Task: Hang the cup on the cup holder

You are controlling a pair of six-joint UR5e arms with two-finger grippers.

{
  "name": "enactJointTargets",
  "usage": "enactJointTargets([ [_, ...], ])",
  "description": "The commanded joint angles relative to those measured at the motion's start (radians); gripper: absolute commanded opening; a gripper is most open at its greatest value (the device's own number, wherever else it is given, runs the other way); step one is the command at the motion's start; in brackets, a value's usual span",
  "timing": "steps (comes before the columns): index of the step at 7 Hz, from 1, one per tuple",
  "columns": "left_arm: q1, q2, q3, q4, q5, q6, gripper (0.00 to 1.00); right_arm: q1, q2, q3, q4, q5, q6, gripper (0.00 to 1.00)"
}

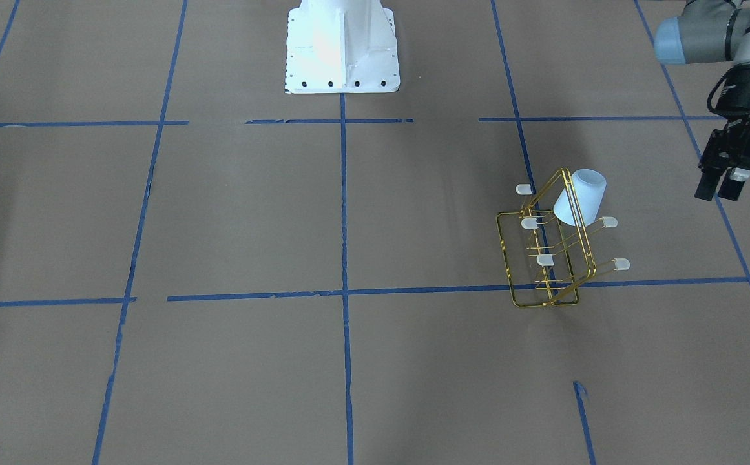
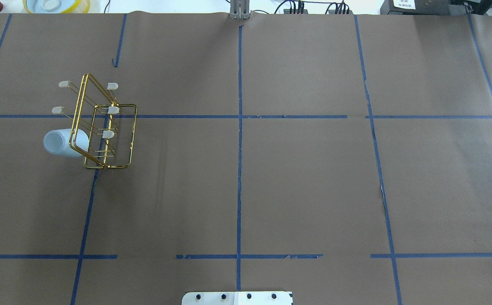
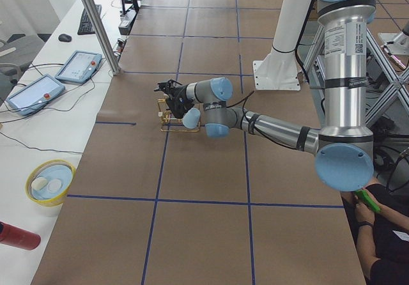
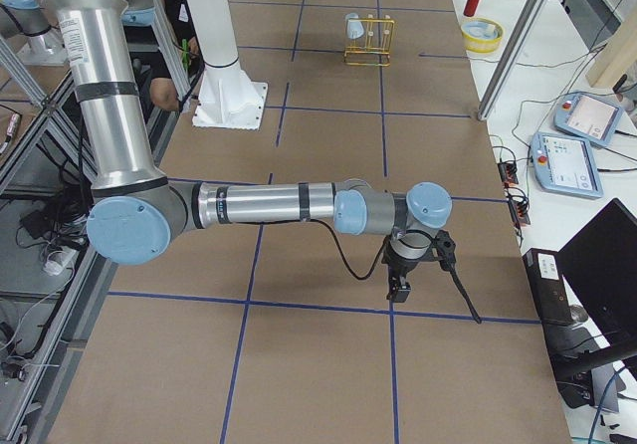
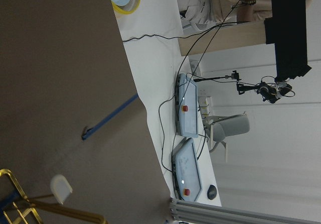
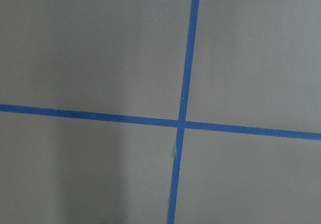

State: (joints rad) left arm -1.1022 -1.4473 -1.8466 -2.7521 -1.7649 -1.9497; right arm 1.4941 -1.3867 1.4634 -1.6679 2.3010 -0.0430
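Note:
The pale blue-white cup [image 1: 581,197] sits mouth-down and tilted over an upper prong of the gold wire cup holder [image 1: 506,258], on the side toward the left arm. It shows the same way in the overhead view, cup [image 2: 61,143] on holder [image 2: 132,135]. My left gripper [image 1: 723,186] hangs empty, clear of the cup, out past the holder on the side where the cup hangs; its fingers are wide apart. The left wrist view catches only a corner of the holder [image 5: 15,204] and one capped prong [image 5: 61,189]. My right gripper [image 4: 398,287] hovers low over bare table far from the holder; I cannot tell its state.
The white robot base [image 1: 342,48] stands at the table's robot-side edge. A yellow bowl [image 3: 50,181] and a red object [image 3: 16,236] lie on the white side bench, with teach pendants [image 3: 78,66] further along. Blue tape lines [image 6: 183,122] cross the brown table.

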Motion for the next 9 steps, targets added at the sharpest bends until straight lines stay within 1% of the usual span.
enactJointTargets([
  [1, -0.192, 0.034, 0.018, 0.151, -0.273, 0.315, 1.0, 0.0, 0.0, 0.0, 0.0, 0.0, 0.0, 1.0],
  [2, -0.243, 0.047, 0.039, 0.204, -0.324, 0.457, 1.0, 0.0, 0.0, 0.0, -0.001, 0.0, 0.0, 1.0],
  [3, -0.286, 0.097, 0.061, 0.213, -0.353, 0.633, 1.0, 0.0, 0.0, 0.0, -0.001, 0.0, 0.0, 1.0],
  [4, -0.338, 0.1, 0.067, 0.312, -0.404, 0.796, 1.0, 0.0, 0.0, 0.0, -0.001, 0.0, 0.0, 1.0],
  [5, -0.408, 0.1, 0.066, 0.453, -0.436, 1.007, 1.0, 0.0, 0.0, 0.0, 0.0, 0.0, 0.0, 1.0],
  [6, -0.439, 0.102, 0.066, 0.553, -0.436, 1.164, 1.0, -0.001, 0.0, 0.0, -0.001, 0.0, 0.0, 1.0],
  [8, -0.453, 0.116, 0.049, 0.72, -0.438, 1.427, 1.0, 0.0, 0.0, 0.0, -0.001, 0.0, 0.0, 1.0],
  [9, -0.487, 0.105, 0.044, 0.827, -0.438, 1.553, 1.0, 0.0, 0.0, 0.0, 0.0, 0.0, 0.0, 1.0],
])
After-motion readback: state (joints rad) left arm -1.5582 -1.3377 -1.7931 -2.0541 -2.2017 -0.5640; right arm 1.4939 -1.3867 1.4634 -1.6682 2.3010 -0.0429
